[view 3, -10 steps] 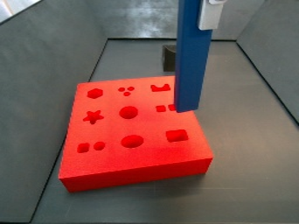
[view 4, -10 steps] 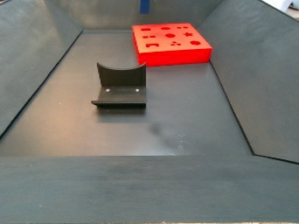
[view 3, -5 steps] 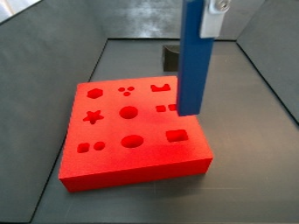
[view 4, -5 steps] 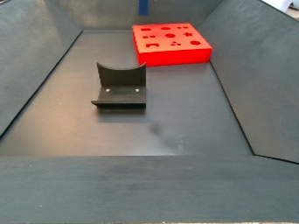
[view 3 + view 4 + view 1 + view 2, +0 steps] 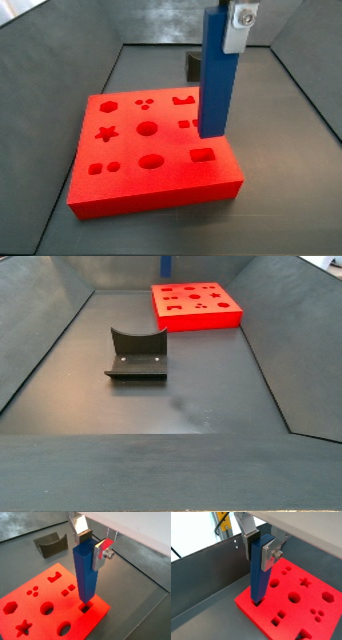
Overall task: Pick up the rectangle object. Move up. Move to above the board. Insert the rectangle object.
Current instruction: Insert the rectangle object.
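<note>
My gripper (image 5: pixel 91 547) is shut on the upper part of the rectangle object (image 5: pixel 85 574), a tall blue bar that hangs upright. Both wrist views show a silver finger (image 5: pixel 268 554) on each side of the bar (image 5: pixel 258 574). The bar's lower end hangs above the top face of the red board (image 5: pixel 40 607), over a small hole close to one edge. It has not yet gone into the hole. In a side view the bar (image 5: pixel 214 85) stands over the board (image 5: pixel 134 165) near its right side, with the gripper (image 5: pixel 230 38) at the top. In the far side view only the bar's tip (image 5: pixel 166 263) shows, above the board (image 5: pixel 201 316).
The dark fixture (image 5: pixel 136 354) stands on the bin floor, well apart from the board, and also shows as a dark fixture (image 5: pixel 52 545) in a wrist view. Sloped grey bin walls (image 5: pixel 40 346) enclose the floor. The board's top has star, round and square holes (image 5: pixel 148 128).
The gripper and the blue bar have come down a little, and the bar's lower end is closer to the board's top. The board and fixture have not moved.
</note>
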Available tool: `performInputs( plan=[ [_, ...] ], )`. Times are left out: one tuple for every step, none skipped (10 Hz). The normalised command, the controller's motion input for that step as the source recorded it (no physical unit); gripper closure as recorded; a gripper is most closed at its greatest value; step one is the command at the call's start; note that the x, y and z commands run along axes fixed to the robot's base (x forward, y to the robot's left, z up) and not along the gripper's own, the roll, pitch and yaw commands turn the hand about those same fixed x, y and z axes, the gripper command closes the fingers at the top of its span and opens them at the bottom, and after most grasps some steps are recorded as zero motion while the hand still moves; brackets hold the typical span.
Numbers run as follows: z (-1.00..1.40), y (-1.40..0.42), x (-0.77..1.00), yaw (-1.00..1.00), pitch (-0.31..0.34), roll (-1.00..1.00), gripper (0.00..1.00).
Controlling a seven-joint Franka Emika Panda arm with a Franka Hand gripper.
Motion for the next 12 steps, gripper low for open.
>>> performInputs(
  plan=[
    [-0.19, -0.07, 0.0, 0.03, -0.009, 0.0, 1.0],
    [-0.23, -0.04, 0.0, 0.05, 0.0, 0.0, 1.0],
    [-0.22, -0.03, 0.0, 0.05, 0.0, 0.0, 1.0],
    [-0.21, -0.02, 0.0, 0.06, 0.0, 0.0, 1.0],
    [-0.19, -0.02, 0.0, 0.07, 0.0, 0.0, 1.0],
    [-0.18, -0.04, 0.02, 0.07, 0.0, 0.0, 1.0],
    [-0.17, -0.07, 0.04, 0.03, 0.0, 0.0, 1.0],
    [-0.17, -0.07, 0.07, 0.02, 0.0, 0.0, 1.0],
    [-0.15, -0.03, 0.16, 0.0, 0.0, 0.0, 1.0],
    [-0.15, 0.0, 0.17, 0.0, 0.0, 0.0, 1.0],
    [-0.16, 0.0, 0.12, 0.0, 0.0, 0.01, 1.0],
    [-0.15, 0.0, 0.02, 0.04, 0.0, 0.01, 1.0]
  ],
)
